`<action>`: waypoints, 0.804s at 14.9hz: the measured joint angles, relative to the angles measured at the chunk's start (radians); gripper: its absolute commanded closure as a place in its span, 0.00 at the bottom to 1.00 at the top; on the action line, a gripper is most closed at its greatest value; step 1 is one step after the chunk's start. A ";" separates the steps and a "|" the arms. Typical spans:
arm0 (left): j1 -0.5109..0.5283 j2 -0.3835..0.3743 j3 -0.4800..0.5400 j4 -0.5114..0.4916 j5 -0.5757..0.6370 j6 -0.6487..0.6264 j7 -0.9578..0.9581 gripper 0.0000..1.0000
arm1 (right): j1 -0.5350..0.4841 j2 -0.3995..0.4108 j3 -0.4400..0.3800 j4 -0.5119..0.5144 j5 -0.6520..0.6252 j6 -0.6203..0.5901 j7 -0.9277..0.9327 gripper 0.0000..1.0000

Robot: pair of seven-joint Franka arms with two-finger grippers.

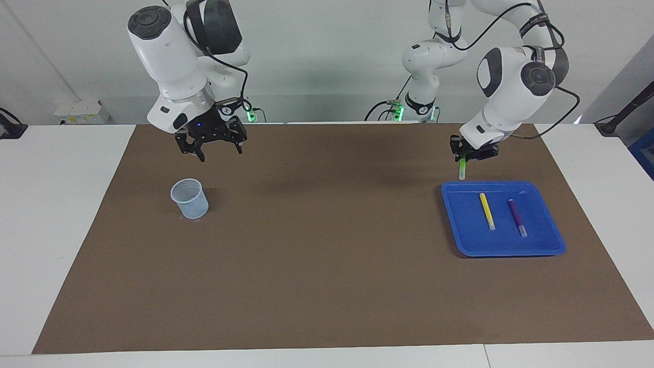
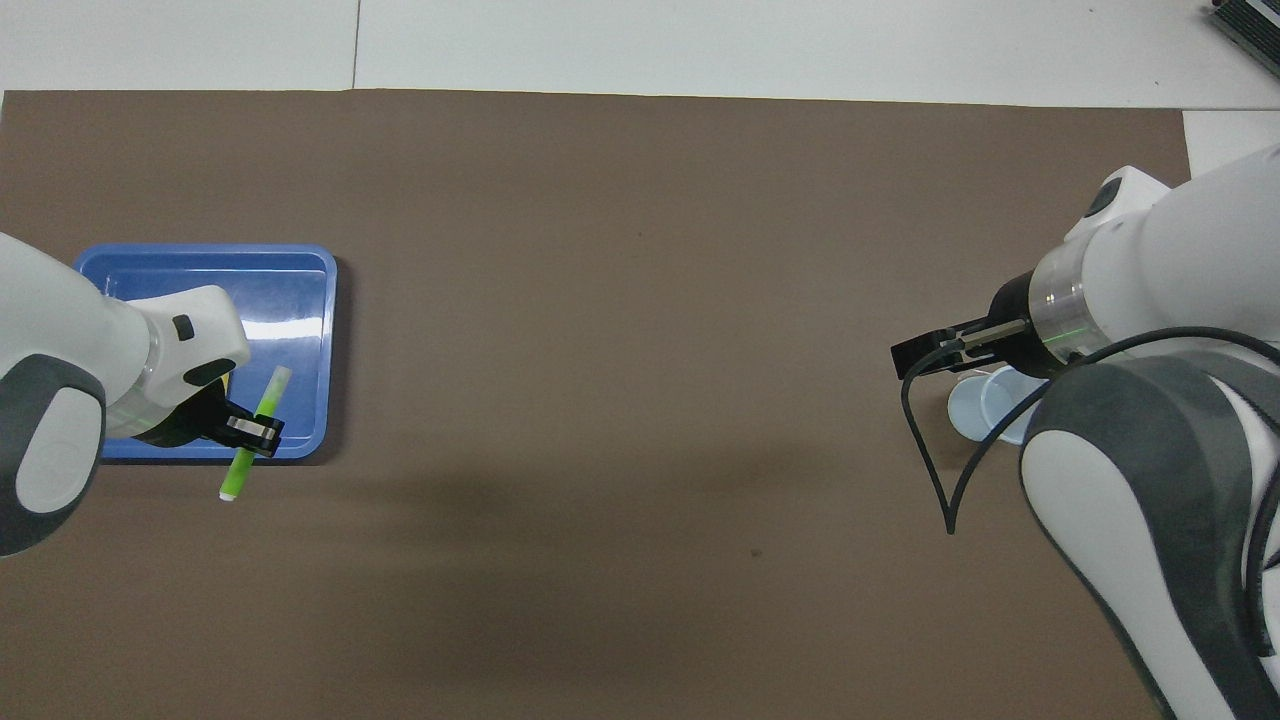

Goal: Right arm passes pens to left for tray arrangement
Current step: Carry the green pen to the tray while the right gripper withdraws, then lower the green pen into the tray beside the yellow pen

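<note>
White surface [image 1: 66, 214] made of panels; a seam shows along its near edge in the facing view. A brown mat [image 1: 327, 266] covers most of it, leaving white margins at both ends. Plain pale wall [image 1: 327, 56] stands past the surface's top edge in that view. Small white box with yellow labels [image 1: 82, 112] sits against the wall at the view's left. Dark stand [image 1: 626, 110] leans in at the view's right edge. Light even, soft shadows on the mat.
</note>
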 measured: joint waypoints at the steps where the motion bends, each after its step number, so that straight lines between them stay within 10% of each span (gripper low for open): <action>1: 0.013 0.017 0.000 -0.006 0.003 0.033 0.000 1.00 | -0.016 0.000 0.000 0.010 -0.003 -0.012 0.000 0.00; 12: 0.064 0.193 -0.003 -0.032 0.068 0.329 -0.087 1.00 | -0.091 0.004 -0.006 0.048 -0.063 -0.140 -0.002 0.00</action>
